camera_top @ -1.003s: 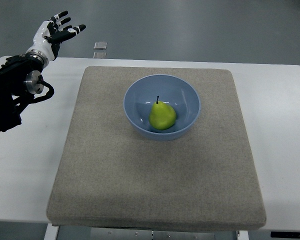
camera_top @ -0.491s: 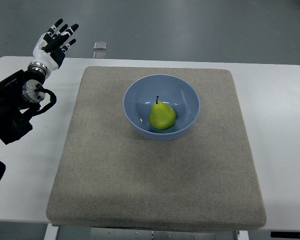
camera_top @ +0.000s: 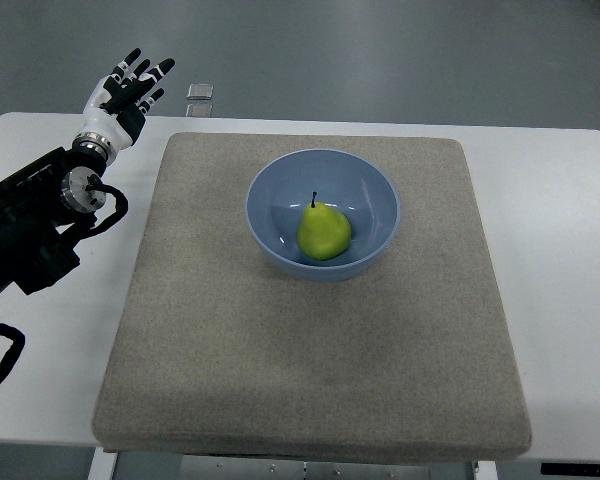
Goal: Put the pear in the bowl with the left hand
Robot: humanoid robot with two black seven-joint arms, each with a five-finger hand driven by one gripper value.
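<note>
One camera looks steeply down over the table.

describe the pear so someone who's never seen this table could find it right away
On the white table lies a large grey-beige mat, and on its far half stands a light blue bowl. The pear sits inside that bowl, yellow-green with a thin dark stem, the only bright-coloured thing there.

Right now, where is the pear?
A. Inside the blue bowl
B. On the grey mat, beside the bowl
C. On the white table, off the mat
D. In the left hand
A. The pear sits inside the blue bowl, while the left hand is open and empty at the far left corner of the table, well away from it.
</note>
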